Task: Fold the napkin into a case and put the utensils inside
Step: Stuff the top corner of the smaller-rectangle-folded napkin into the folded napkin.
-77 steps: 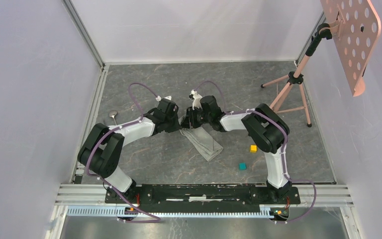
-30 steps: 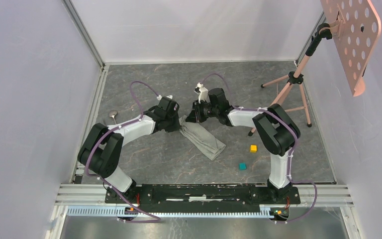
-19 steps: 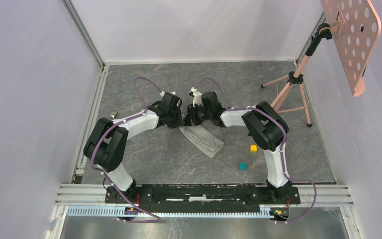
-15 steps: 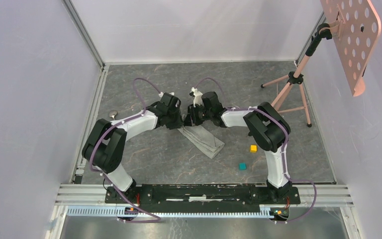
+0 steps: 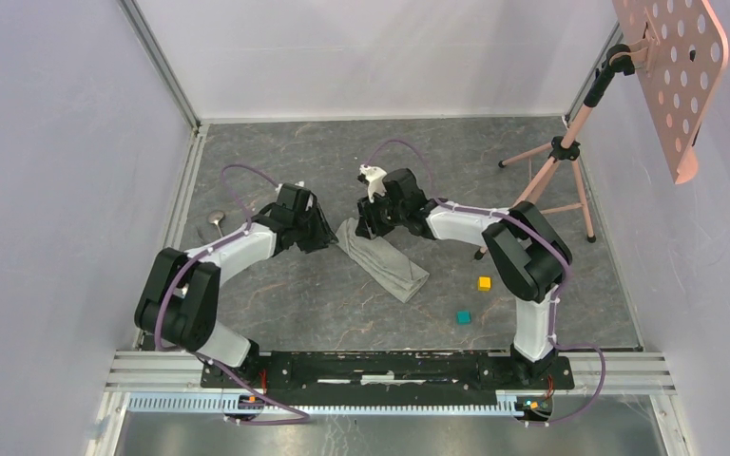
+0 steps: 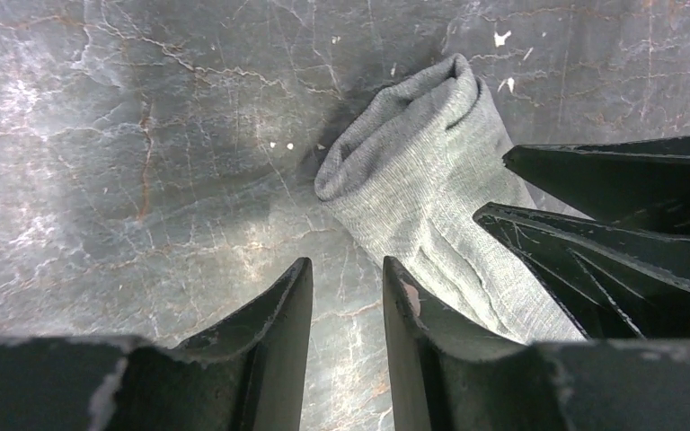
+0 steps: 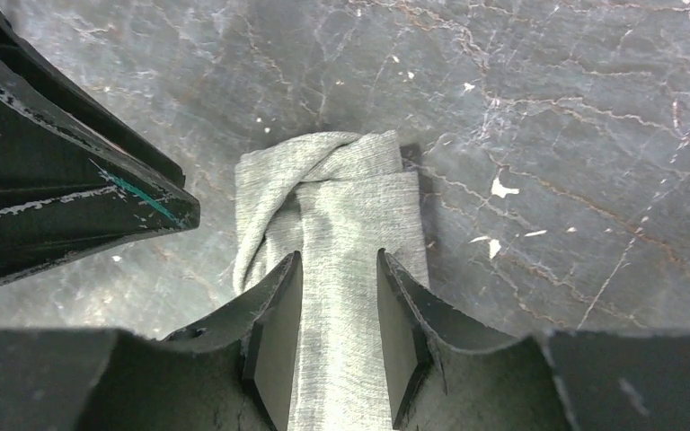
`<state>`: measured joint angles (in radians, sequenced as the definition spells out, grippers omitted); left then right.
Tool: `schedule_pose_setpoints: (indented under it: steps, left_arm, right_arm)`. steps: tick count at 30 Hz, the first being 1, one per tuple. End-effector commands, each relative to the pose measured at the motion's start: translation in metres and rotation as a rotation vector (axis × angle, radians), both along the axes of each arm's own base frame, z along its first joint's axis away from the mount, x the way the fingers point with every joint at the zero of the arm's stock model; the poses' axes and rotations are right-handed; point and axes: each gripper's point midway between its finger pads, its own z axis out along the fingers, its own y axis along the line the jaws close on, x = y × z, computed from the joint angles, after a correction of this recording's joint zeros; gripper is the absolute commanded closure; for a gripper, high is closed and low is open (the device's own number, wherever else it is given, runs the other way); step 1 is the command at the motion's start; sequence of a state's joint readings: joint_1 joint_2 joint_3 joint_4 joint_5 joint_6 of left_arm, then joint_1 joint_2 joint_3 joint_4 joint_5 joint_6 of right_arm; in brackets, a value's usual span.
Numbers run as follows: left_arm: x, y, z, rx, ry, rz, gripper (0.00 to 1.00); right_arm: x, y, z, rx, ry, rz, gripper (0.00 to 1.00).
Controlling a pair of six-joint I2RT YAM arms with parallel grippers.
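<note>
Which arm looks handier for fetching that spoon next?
Left, I'd judge. The spoon lies on that arm's side, and the left gripper is beside the napkin, holding nothing. The right gripper sits over the napkin's end, farther from the spoon.

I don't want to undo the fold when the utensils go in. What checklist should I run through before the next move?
1. Napkin folded into a strip: ok; whether it has an open pocket, cannot tell.
2. Left gripper free of cloth: ok, open over bare table beside the napkin.
3. Right gripper let go: cannot tell; its jaws stand apart astride the napkin's far end.
4. Spoon located: ok, near the table's left edge, apart from the napkin.
5. Fork located: ok, just left of the spoon.
6. Yellow cube and teal cube away from the napkin: ok.
</note>
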<state>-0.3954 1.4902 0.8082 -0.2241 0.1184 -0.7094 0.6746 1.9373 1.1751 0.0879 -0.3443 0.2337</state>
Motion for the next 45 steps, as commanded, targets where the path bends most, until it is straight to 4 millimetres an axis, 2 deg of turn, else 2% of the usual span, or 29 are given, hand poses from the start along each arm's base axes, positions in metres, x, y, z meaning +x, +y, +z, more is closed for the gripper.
schedule_pose_setpoints:
  steps: [1,9,18,21,23,25,26,30,32,39,45]
  left_arm:
    - [0.008,-0.015,-0.006,-0.109,0.021,0.022,0.59]
    - [0.013,-0.019,-0.025,-0.109,0.057,0.032,0.66]
    - [0.008,-0.013,-0.041,-0.087,0.081,0.049,0.72]
    - [0.007,-0.013,-0.042,-0.084,0.083,0.051,0.72]
    - [0.008,-0.013,-0.041,-0.085,0.080,0.050,0.73]
    - [0.008,-0.012,-0.040,-0.083,0.076,0.052,0.73]
    - [0.009,-0.012,-0.039,-0.083,0.072,0.051,0.73]
    - [0.008,-0.012,-0.038,-0.082,0.067,0.051,0.73]
    - [0.008,-0.012,-0.036,-0.085,0.062,0.050,0.74]
    - [0.007,-0.012,-0.031,-0.091,0.047,0.042,0.74]
    - [0.005,-0.013,-0.028,-0.102,0.041,0.035,0.73]
  right_arm:
    - [0.016,0.004,-0.002,-0.085,-0.072,-0.010,0.58]
    - [0.019,0.015,-0.017,-0.144,-0.095,-0.034,0.57]
    - [0.010,0.019,-0.035,-0.282,-0.155,-0.064,0.56]
    - [0.007,0.022,-0.037,-0.304,-0.175,-0.067,0.67]
    - [0.006,0.024,-0.033,-0.301,-0.180,-0.062,0.74]
    - [0.006,0.026,-0.021,-0.285,-0.190,-0.061,0.85]
    - [0.006,0.026,-0.014,-0.275,-0.198,-0.062,0.87]
    - [0.003,0.030,0.014,-0.232,-0.214,-0.048,0.89]
    - [-0.002,0.031,0.017,-0.218,-0.206,-0.032,0.90]
    - [-0.016,0.040,0.000,-0.181,-0.136,0.007,0.88]
    - [-0.009,0.047,-0.022,-0.193,-0.109,-0.001,0.85]
